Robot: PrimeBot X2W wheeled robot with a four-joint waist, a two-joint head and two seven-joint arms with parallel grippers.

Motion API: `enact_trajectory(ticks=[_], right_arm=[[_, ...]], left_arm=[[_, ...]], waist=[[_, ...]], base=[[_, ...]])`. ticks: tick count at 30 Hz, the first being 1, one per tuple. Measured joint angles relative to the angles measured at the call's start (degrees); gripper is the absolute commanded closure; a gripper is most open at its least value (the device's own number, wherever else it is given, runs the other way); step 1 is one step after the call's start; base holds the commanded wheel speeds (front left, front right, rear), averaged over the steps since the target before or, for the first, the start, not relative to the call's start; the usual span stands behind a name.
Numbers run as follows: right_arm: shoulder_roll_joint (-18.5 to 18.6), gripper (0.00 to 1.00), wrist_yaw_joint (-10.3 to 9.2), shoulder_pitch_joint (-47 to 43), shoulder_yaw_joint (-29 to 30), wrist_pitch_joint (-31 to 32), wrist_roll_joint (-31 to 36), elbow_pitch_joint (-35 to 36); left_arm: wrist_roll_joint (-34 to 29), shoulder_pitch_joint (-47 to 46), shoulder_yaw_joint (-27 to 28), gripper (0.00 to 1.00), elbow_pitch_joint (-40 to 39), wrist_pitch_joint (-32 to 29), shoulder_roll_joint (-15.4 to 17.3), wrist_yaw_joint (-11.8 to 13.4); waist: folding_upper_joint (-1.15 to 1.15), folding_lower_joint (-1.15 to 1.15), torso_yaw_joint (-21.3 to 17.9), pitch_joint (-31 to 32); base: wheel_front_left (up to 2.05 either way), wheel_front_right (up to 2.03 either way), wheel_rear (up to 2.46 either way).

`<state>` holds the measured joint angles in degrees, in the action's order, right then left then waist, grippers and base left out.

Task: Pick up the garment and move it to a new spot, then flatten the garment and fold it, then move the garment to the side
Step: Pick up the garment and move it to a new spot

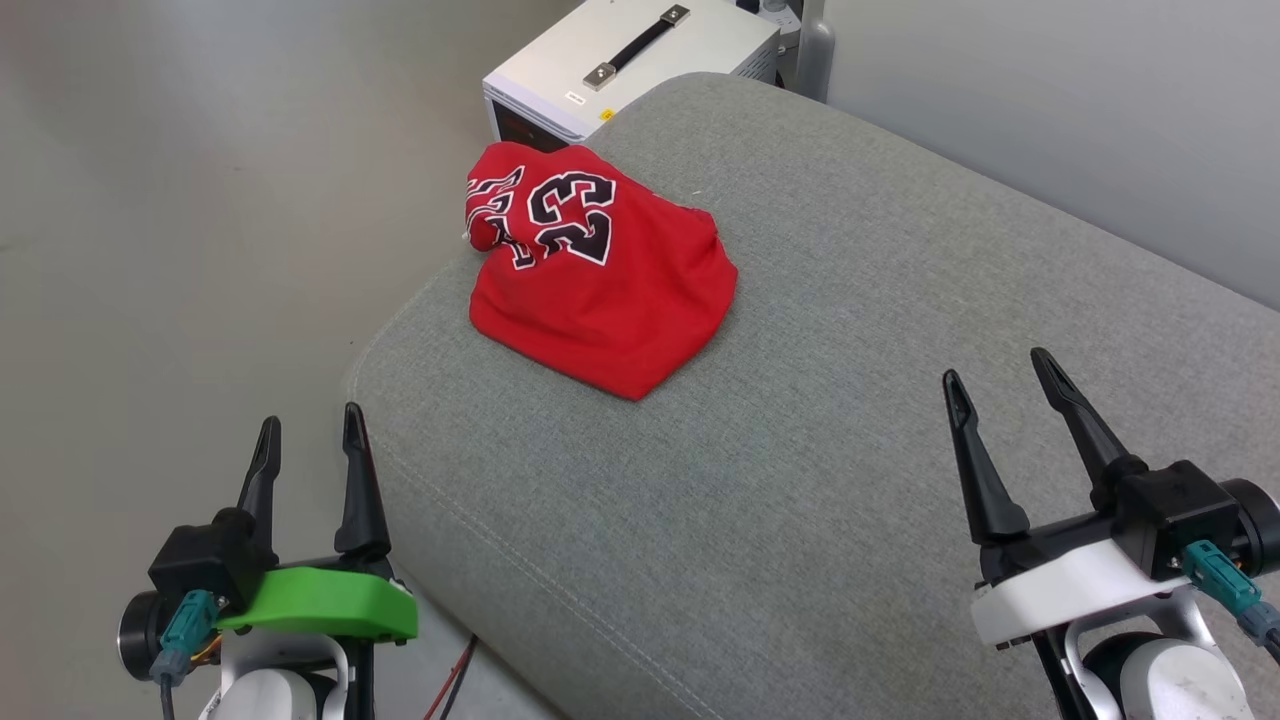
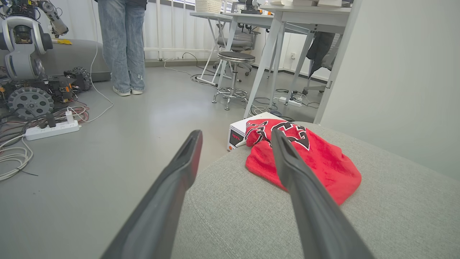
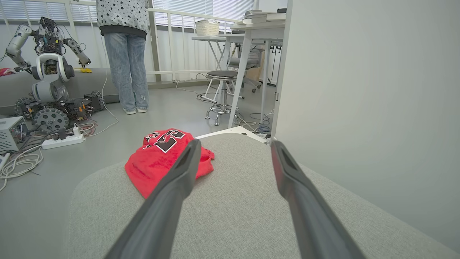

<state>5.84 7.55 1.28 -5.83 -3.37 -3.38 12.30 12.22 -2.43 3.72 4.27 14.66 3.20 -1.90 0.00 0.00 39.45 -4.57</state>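
The garment (image 1: 600,290) lies crumpled at the far left of the grey cushion (image 1: 850,480), so the pick-up seems not yet begun. The left gripper (image 1: 309,415) and right gripper (image 1: 995,368) hover near, fingers spread and empty; next, one should reach forward and pinch a fold.
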Motion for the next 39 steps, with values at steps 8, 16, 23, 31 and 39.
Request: enact_trajectory(ticks=[8,16,23,31,39], right_arm=[[0.5,0.0,0.0,0.6,-0.2,0.6,0.0,1.3],[2.6,0.0,0.0,4.5,-0.5,3.1,-0.1,4.6],[5.3,0.0,0.0,8.1,-0.4,4.6,-1.5,6.3],[6.0,0.0,0.0,10.9,0.5,4.8,-2.2,7.6],[7.7,0.0,0.0,14.0,1.2,5.2,-2.9,9.0]], left_arm=[[1.0,-1.8,0.5,0.0,-0.1,0.0,0.0,0.9],[2.4,-12.1,2.1,0.0,3.4,0.0,0.0,0.7],[6.8,-24.8,2.9,0.0,15.6,-3.6,2.0,-2.2],[13.3,-37.5,2.5,0.0,29.3,-17.2,7.9,-4.7],[16.2,-48.3,1.2,0.0,40.4,-31.7,10.4,-4.8]], waist=[[0.0,0.0,-0.6,-1.4],[0.0,0.0,-3.0,-5.9],[0.0,0.0,-7.0,-11.3],[0.0,0.0,-12.3,-18.0],[0.0,0.01,-16.0,-25.2]], base=[[0.0,0.0,0.0],[0.0,0.0,0.0],[0.0,0.0,0.0],[0.0,0.0,0.0],[0.0,0.0,0.0]])
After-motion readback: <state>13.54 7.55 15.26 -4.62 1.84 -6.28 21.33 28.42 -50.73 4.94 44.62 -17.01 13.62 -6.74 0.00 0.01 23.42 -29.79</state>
